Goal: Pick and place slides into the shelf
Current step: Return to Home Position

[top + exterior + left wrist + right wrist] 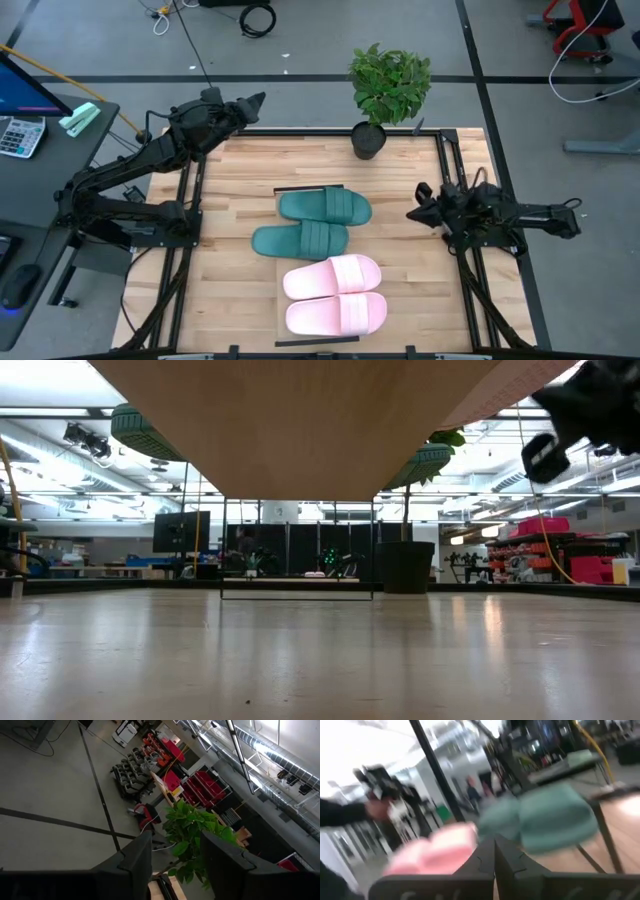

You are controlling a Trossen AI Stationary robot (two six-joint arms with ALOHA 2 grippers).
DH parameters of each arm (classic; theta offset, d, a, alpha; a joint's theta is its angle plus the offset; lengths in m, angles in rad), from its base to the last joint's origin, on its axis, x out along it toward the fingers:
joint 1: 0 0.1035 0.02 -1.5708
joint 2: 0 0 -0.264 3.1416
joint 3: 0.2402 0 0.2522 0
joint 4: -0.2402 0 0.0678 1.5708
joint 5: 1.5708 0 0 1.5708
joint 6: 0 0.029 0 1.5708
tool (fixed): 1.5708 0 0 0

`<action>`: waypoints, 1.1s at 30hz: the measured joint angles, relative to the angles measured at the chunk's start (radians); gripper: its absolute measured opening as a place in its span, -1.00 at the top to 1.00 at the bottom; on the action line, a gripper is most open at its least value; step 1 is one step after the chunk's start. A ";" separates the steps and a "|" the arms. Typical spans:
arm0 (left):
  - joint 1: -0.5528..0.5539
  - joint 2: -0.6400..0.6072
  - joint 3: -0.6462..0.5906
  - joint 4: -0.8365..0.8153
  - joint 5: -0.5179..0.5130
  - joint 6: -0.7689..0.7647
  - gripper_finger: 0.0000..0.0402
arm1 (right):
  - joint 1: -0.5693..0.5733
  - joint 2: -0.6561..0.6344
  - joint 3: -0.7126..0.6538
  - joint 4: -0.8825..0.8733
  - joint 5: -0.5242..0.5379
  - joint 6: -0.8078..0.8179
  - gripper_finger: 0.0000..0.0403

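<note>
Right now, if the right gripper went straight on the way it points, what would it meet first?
Most likely the green slide nearer the plant: the right gripper, shut at the table's right edge, points across at it. Its height is unclear, so it might pass above.

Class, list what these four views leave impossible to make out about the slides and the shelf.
- Pink slides: in the low view, hidden above the shelf's underside.
- Green slides: in the right wrist view, blurred; outlines and straps unreadable.
- Shelf: in the high view, both pairs cover most of its board.
- Left wrist view: no slides in frame; the left gripper faces the potted plant.
</note>
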 joint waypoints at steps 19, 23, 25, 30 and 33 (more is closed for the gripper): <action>-0.005 0.000 0.000 0.028 0.125 0.091 0.15 | -0.032 0.016 0.000 -0.207 0.171 -0.181 0.93; -0.033 0.000 0.000 0.116 0.151 0.208 0.20 | -0.032 0.016 0.000 -0.208 0.170 -0.152 0.92; -0.042 -0.001 0.000 0.119 0.153 0.264 0.25 | -0.032 0.016 0.000 -0.208 0.170 -0.152 0.92; -0.035 -0.062 -0.002 -0.013 0.135 0.311 0.41 | -0.032 0.016 0.000 -0.208 0.170 -0.152 0.93; -0.036 -0.114 -0.078 -0.014 0.111 0.317 0.48 | -0.032 0.016 0.000 -0.208 0.170 -0.152 0.93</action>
